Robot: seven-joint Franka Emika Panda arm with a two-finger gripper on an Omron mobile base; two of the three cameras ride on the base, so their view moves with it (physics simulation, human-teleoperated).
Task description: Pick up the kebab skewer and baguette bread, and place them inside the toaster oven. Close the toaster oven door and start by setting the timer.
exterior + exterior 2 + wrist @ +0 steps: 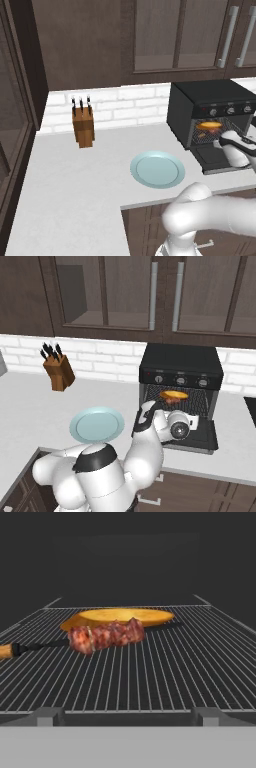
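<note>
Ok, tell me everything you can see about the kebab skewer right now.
The kebab skewer is a thin dark stick with a cluster of reddish-brown meat chunks mid-length and an orange-brown end at the hand view's left edge. It lies flat on the wire rack inside the toaster oven, just in front of the baguette bread.

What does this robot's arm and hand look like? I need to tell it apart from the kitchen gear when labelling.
The arm is glossy white with rounded, bulbous segments and dark grey to black bands at the joints. The hand is a white rounded block with a dark circular end cap. No cables or markings are visible.
</note>
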